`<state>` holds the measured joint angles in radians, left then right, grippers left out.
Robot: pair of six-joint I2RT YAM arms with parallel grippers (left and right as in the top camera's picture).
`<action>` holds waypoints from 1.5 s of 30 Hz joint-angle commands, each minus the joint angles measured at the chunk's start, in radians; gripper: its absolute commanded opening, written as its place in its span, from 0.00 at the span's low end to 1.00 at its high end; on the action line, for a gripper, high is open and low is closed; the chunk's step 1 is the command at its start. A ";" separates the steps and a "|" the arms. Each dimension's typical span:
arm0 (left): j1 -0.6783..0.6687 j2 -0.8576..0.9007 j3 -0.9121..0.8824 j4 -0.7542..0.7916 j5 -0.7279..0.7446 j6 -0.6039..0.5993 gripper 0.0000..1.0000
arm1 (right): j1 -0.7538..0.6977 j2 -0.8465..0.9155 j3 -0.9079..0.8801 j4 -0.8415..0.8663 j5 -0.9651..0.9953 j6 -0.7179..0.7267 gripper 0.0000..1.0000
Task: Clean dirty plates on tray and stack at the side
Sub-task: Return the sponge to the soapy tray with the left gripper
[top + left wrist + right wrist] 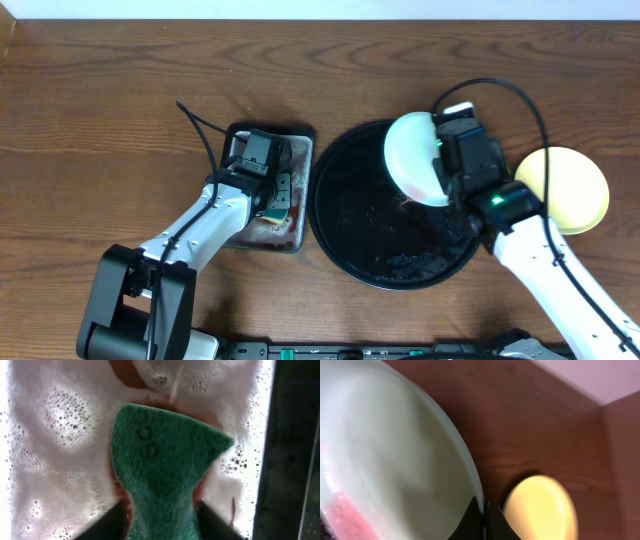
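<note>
My right gripper (443,160) is shut on the rim of a pale mint-green plate (414,158) and holds it tilted above the right part of the black tray (340,215). In the right wrist view the plate (395,450) fills the left side and shows a pink sauce smear; my fingertips (482,515) pinch its edge. A yellow plate (570,188) lies on the wooden table to the right, also in the right wrist view (540,510). My left gripper (268,195) is partly open around a green sponge (162,475) over the small metal tray (295,140). No third plate shows.
The small metal tray (55,435) holds foamy, reddish water. The black tray carries pale wet specks near its front. Brown wood-grain tabletop (100,110) lies to the left and back. The right arm's cable arcs above the tilted plate.
</note>
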<state>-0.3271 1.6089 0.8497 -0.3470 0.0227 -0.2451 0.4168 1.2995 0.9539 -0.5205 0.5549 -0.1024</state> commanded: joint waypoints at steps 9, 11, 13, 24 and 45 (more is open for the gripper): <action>0.003 -0.001 -0.005 -0.019 -0.012 0.009 0.66 | 0.230 -0.013 0.019 0.055 0.309 -0.137 0.01; 0.003 0.000 -0.009 -0.035 -0.012 0.009 0.66 | 0.232 -0.013 0.019 0.057 0.309 -0.134 0.01; 0.003 0.002 -0.020 -0.048 -0.012 0.009 0.66 | 0.232 -0.013 0.019 0.058 0.309 -0.129 0.01; 0.003 0.023 -0.064 -0.040 -0.011 0.008 0.08 | 0.232 -0.013 0.019 0.057 0.309 -0.130 0.01; 0.003 -0.053 -0.014 0.064 -0.012 0.008 0.64 | 0.232 -0.013 0.019 0.057 0.309 -0.114 0.01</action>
<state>-0.3279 1.5261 0.8196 -0.3012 0.0227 -0.2359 0.6411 1.2995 0.9539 -0.4686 0.8356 -0.2276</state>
